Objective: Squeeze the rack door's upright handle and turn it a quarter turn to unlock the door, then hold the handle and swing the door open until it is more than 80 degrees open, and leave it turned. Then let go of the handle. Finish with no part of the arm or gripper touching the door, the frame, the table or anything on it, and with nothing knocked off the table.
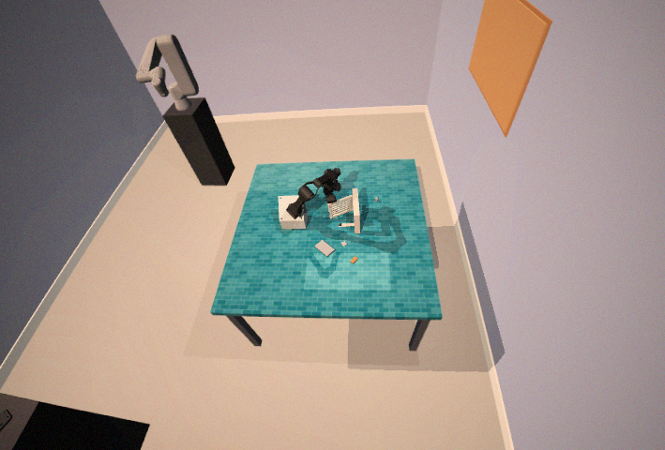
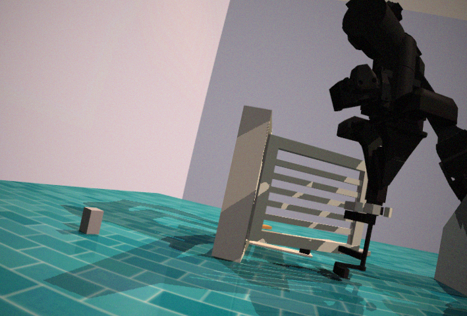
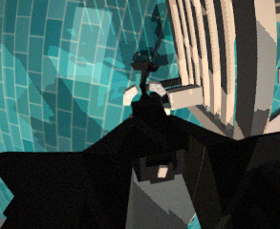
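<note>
Right of the desk's (image 1: pixel 269 296) (image 2: pixel 24 275) (image 3: pixel 39 29) far-left corner, claw (image 1: pixel 331 199) (image 2: pixel 376 203) (image 3: pixel 150 122) nearly closed on handle (image 2: pixel 368 209) (image 3: pixel 130 95). Door (image 1: pixel 340 206) (image 2: pixel 319 153) (image 3: pixel 204 57) mid-swing, apparently; next, keep grip, arc wider.

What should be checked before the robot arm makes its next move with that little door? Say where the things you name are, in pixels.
1. Gripper (image 1: pixel 331 199) (image 2: pixel 376 203) (image 3: pixel 150 122) closed on the door handle (image 2: pixel 368 238): ok.
2. Door (image 1: pixel 340 206) (image 2: pixel 315 243) (image 3: pixel 211 57) swung away from its frame (image 1: pixel 356 212) (image 2: pixel 241 186): ok.
3. Door open far enough to let go: cannot tell.
4. Frame upright: ok.
5. Small block (image 1: pixel 376 199) (image 2: pixel 91 220) standing on the table (image 1: pixel 269 286) (image 2: pixel 24 245) (image 3: pixel 44 29): ok.
6. Arm (image 1: pixel 305 191) (image 2: pixel 402 74) clear of everything: not ok.
</note>
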You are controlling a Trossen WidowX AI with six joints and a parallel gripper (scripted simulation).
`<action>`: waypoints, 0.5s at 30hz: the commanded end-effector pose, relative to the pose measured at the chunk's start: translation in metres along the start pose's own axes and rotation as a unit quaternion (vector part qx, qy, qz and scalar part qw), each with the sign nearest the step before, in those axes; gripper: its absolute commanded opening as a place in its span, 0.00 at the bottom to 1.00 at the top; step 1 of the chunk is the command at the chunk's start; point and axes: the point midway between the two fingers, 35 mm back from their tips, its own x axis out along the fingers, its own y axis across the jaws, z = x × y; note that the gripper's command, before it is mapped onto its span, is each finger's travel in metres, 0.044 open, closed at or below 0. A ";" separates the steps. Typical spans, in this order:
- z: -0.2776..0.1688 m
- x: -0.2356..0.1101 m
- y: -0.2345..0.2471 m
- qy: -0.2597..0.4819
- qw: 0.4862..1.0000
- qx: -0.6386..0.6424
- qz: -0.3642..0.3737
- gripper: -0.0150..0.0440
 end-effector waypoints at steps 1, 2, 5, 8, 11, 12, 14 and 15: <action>0.002 0.000 0.009 0.000 0.999 0.043 0.001 0.27; 0.003 0.000 0.011 0.000 0.999 0.051 0.001 0.27; 0.005 0.000 0.019 0.000 0.997 0.076 0.001 0.27; 0.007 0.000 0.026 0.000 0.995 0.101 0.002 0.27; 0.010 -0.001 0.032 0.000 0.992 0.125 0.002 0.27; 0.011 -0.001 0.035 0.000 0.991 0.133 0.002 0.27; 0.013 -0.001 0.039 0.000 0.989 0.149 0.002 0.27; 0.014 -0.001 0.041 0.000 0.988 0.157 0.002 0.27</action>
